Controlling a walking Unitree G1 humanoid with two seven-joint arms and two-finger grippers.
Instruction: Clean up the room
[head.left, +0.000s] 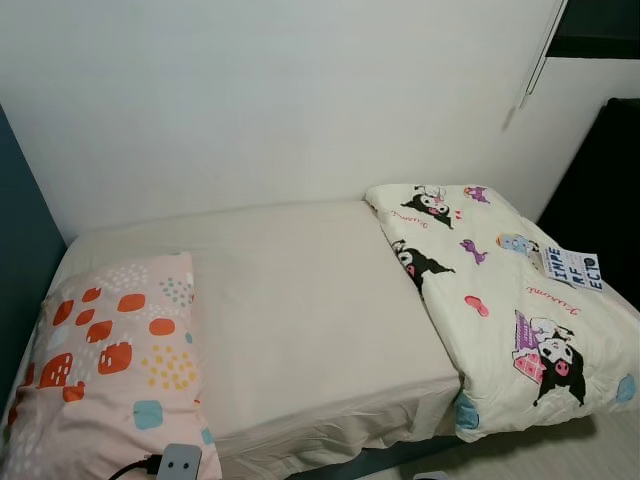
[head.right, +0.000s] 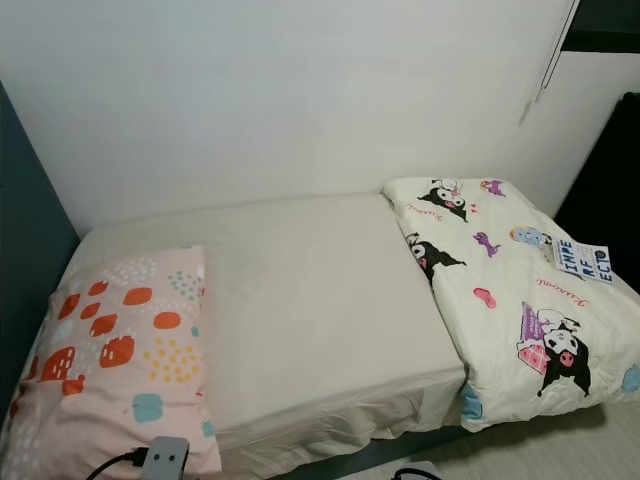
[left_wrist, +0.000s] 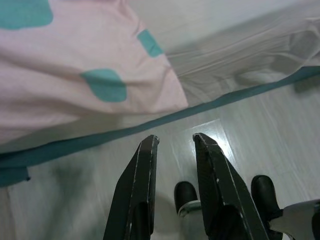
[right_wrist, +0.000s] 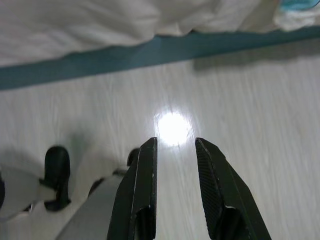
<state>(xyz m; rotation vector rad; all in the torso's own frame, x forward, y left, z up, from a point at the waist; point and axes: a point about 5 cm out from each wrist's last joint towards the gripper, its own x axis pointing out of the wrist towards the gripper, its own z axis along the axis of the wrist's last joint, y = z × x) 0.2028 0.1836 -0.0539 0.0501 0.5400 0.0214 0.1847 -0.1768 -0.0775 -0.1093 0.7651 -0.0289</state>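
The left tool (left_wrist: 175, 141) hangs over the floor (left_wrist: 280, 130) by the bed's edge, fingers slightly parted, holding nothing. The right tool (right_wrist: 175, 142) hangs likewise, empty, over the floor.

On the bed (head.left: 310, 300), the pink patterned pillow (head.left: 115, 370) lies at about 8 o'clock, my grey left wrist camera in front of its lower edge. The cartoon-print quilt (head.left: 510, 310) sits bunched at 3 o'clock, a printed card (head.left: 572, 268) lying on it. The quilt looks soft, light and floppy; a corner or hem is the best place to pinch.
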